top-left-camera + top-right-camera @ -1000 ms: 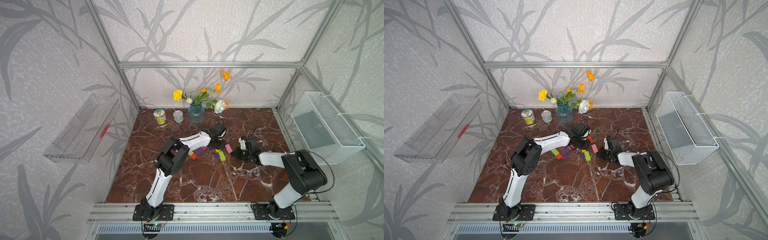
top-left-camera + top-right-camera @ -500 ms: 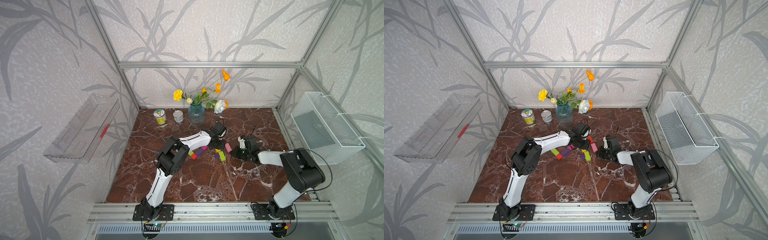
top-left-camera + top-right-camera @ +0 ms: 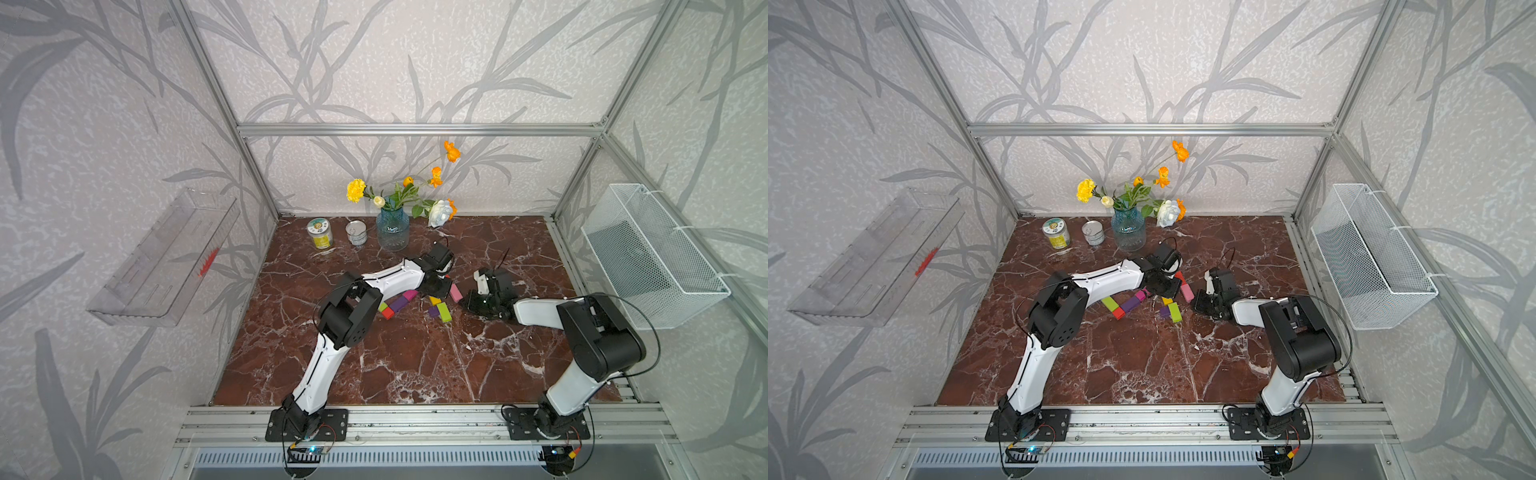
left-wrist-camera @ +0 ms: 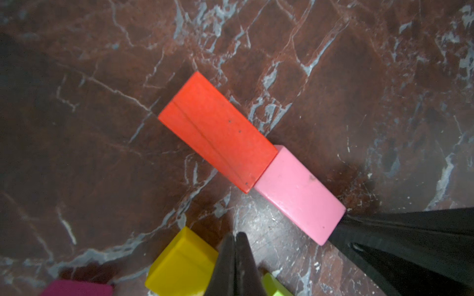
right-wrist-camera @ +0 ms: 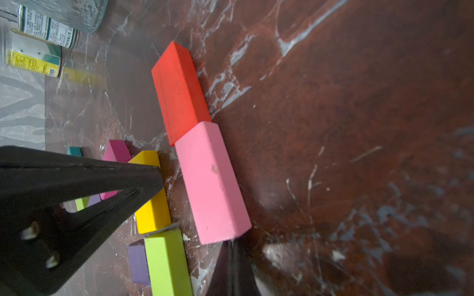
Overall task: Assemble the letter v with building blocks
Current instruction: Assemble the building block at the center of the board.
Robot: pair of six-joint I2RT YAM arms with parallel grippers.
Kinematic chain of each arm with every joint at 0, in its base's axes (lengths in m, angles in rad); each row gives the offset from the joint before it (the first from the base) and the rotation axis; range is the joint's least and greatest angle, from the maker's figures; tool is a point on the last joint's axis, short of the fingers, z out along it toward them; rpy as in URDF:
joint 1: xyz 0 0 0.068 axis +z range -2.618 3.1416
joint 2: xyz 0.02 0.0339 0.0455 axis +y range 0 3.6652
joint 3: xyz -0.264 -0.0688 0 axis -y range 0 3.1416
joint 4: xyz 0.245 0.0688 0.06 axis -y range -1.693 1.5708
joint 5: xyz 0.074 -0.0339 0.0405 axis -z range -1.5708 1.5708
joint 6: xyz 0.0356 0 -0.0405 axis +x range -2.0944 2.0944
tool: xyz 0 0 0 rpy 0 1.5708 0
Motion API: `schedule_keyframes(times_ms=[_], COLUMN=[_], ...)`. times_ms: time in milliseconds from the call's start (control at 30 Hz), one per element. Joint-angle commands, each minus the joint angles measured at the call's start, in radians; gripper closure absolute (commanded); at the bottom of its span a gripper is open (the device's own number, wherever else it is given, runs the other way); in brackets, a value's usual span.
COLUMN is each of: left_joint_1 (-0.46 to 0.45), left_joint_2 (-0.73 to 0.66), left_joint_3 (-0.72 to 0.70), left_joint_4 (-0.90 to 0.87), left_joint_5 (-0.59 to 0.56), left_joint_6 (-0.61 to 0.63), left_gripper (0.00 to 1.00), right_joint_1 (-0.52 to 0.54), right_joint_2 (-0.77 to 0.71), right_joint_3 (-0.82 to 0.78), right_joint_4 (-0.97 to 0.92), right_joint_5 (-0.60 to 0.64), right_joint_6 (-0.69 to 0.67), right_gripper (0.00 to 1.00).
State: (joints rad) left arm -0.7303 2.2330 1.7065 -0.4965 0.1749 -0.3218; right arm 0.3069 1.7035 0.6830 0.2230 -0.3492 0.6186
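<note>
Left wrist view: the left gripper (image 4: 236, 252), fingertips pressed together on nothing, has its tip beside a yellow rectangular block (image 4: 182, 264). In a top view, a red rectangular block (image 3: 1179, 277) lies end to end at eleven o'clock of a pink rectangular block (image 3: 1187, 293). The right gripper (image 5: 232, 256), likewise pinched empty, meets the pink block's five-o'clock end.

Your desk (image 4: 102, 77) is dark red-brown, veined with white. You have a red block (image 4: 218, 130), a pink block (image 4: 300, 194), a yellow block (image 5: 151, 212), a lime green block (image 5: 166, 261), a purple block (image 5: 138, 264) and a magenta block (image 5: 116, 151); the left claw (image 4: 236, 246) and right claw (image 5: 232, 256) are black.
</note>
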Motion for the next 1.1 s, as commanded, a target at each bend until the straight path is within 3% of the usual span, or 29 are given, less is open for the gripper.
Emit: schedule_keyframes(times_ms=[0,767,1067], left_joint_1=[0.008,0.033,0.035], left_joint_2=[0.014,0.022,0.02], left_joint_3=[0.027,0.034,0.033], left_joint_4=[-0.025,-0.023,-0.014], left_joint_5=[-0.019,0.002,0.021], left_joint_6=[0.007,0.0,-0.006], left_gripper=[1.0,1.0,1.0], right_joint_1=[0.003,-0.014,-0.032], right_joint_2=[0.038,0.117,0.071], right_joint_3=[0.005,0.119,0.107], right_joint_4=[-0.09,-0.155,-0.186], right_joint_5=[0.042,0.05,0.06], right_joint_6=[-0.026,-0.076,-0.094], right_gripper=[1.0,1.0,1.0])
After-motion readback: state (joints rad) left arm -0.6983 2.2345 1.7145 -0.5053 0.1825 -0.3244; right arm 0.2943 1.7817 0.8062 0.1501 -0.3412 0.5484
